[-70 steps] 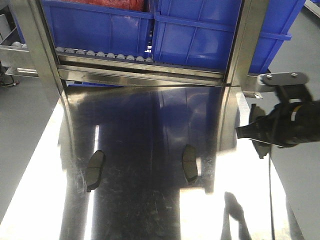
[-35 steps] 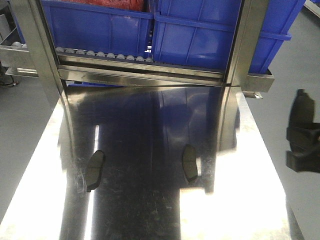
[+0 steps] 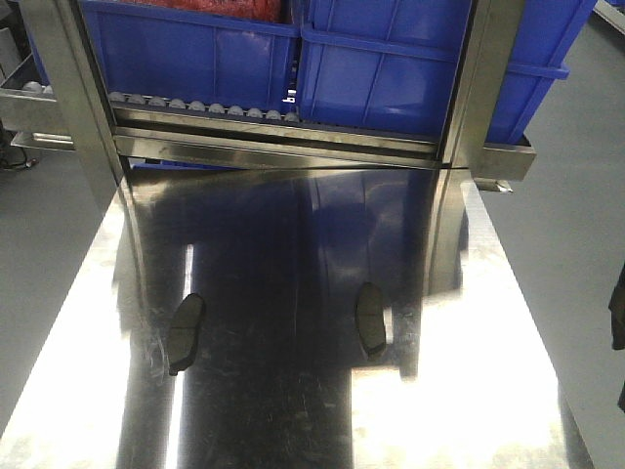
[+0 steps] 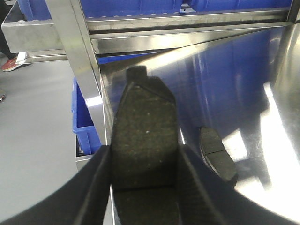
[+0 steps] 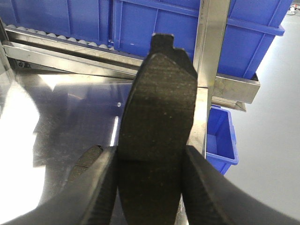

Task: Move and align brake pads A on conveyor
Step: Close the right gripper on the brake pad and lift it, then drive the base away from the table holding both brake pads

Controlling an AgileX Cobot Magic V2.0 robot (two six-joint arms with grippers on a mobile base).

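Two brake pads A lie on the shiny steel tabletop (image 3: 293, 420), one at the left (image 3: 186, 332) and one near the middle (image 3: 371, 319). My left gripper (image 4: 145, 180) is shut on a third pad (image 4: 145, 140), which stands upright between the fingers above the table's left edge; the left table pad (image 4: 216, 153) lies just to its right. A fourth pad (image 5: 159, 112) is held upright in my right gripper (image 5: 150, 187), which is shut on it at the table's right edge, with the middle pad (image 5: 89, 157) partly hidden behind its left finger. The conveyor is the steel tabletop itself.
A steel rack with blue bins (image 3: 391, 68) on rollers closes off the table's far end. Steel uprights (image 4: 77, 61) (image 5: 208, 51) stand at both far corners. Small blue bins sit on the floor beside the table (image 4: 84, 122) (image 5: 222, 136). Only a dark sliver of my right arm (image 3: 618, 313) shows in the front view.
My right arm, carrying its pad, has swung rightward off the table's right side and nearly out of the front view. The two pads on the table have not moved.
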